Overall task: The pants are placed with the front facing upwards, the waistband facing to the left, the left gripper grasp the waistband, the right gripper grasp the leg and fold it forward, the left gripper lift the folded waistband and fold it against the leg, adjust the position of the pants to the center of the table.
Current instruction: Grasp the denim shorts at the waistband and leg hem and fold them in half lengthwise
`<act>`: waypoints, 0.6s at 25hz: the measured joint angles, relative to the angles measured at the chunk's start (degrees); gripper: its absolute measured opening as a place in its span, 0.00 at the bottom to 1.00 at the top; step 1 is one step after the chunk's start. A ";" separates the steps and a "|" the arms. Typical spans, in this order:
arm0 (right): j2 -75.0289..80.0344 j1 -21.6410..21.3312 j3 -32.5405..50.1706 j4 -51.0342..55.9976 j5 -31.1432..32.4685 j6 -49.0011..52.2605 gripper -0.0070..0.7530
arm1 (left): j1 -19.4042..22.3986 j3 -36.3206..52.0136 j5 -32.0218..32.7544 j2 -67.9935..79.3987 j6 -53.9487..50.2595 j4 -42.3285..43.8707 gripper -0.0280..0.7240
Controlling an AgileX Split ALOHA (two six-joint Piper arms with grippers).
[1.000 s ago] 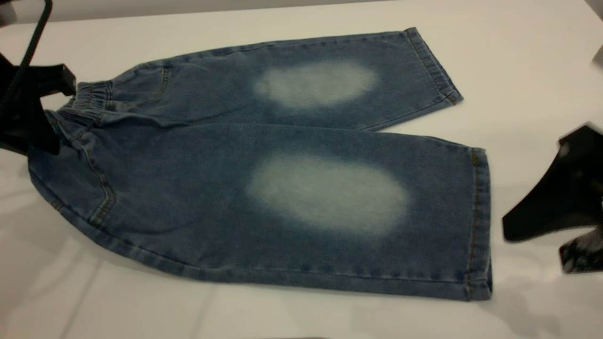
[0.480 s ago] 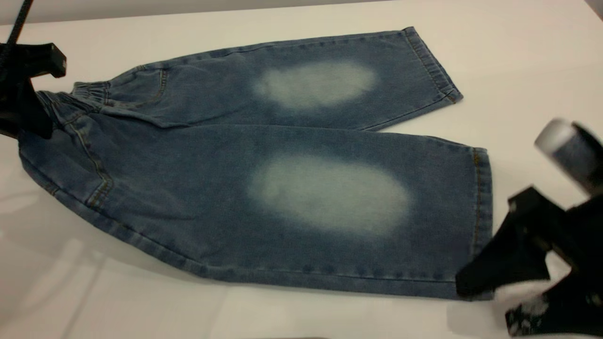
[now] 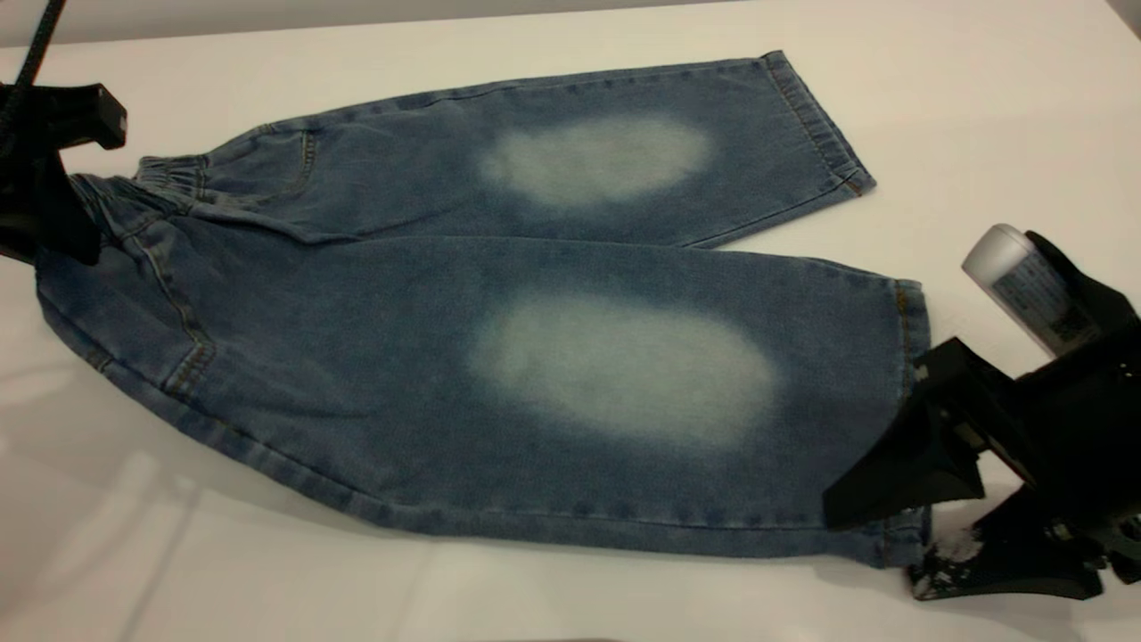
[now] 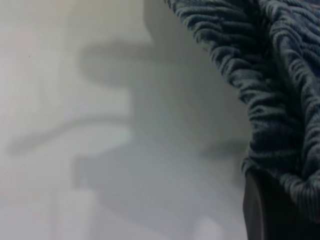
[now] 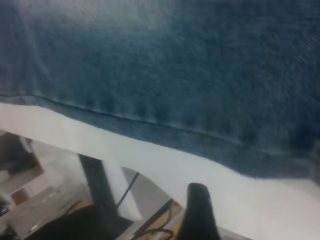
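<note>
The small blue denim pants [image 3: 499, 339] lay with the legs on the white table [image 3: 980, 107], the waistband held up off it. The black left gripper [image 3: 45, 192] pinched the gathered waistband [image 3: 169, 174]; the right gripper [image 3: 900, 526], jaws apart, straddled the near hem and might catch only one layer.

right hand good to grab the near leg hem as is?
Likely yes: the right hand is open at the near leg's hem corner, one finger above the pants, one on the table; nothing blocks it.

Denim on a smooth white table

The pants [image 3: 535, 357] are soft blue denim, faded pale at the knees; the waistband [image 4: 270, 75] is ribbed. The table [image 3: 267, 588] looks faintly glossy, both grippers matt black.
</note>
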 joint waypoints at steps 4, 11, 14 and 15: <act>1.80 0.00 -2.67 -0.56 2.17 0.24 0.63 | 0.00 0.00 0.00 0.00 0.00 0.00 0.15; 2.24 0.00 -7.11 -0.33 1.13 2.28 0.54 | 0.00 0.00 0.49 0.00 0.00 0.00 0.15; 2.28 0.00 -8.00 -0.27 -0.02 2.64 0.44 | 0.00 0.00 0.99 0.00 0.00 0.00 0.15; 2.28 0.00 -8.05 -0.27 -0.26 2.70 0.41 | 0.00 0.00 1.04 0.00 0.00 0.00 0.15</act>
